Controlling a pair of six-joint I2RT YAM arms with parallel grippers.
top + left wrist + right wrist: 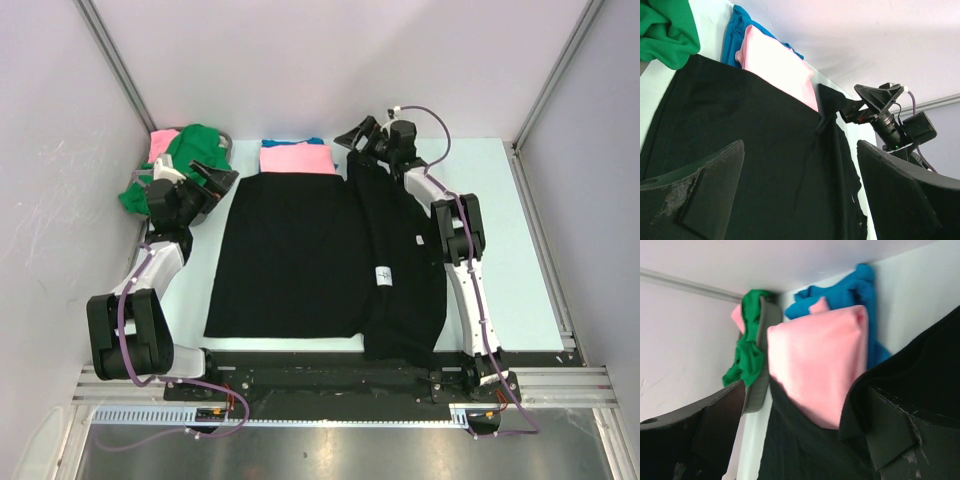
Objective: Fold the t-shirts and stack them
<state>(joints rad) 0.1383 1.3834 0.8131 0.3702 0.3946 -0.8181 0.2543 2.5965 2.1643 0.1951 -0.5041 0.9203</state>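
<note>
While left end effector (220,186) and right end effector (358,140) gape, black t-shirt (290,250) partly folded.

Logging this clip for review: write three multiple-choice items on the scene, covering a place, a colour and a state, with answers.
1. Where is the folded pink cloth t-shirt? A: on the blue cloth t-shirt at the far edge. B: at the near edge. C: beside the right arm's base.
2. What colour is the crumpled cloth t-shirt at far left? A: white. B: green. C: yellow.
3. How stand the left gripper and right gripper? A: both shut. B: both open. C: one shut.
Answers: A, blue peeks out behind pink; B, plainly green; B, fingers stand apart.
</note>
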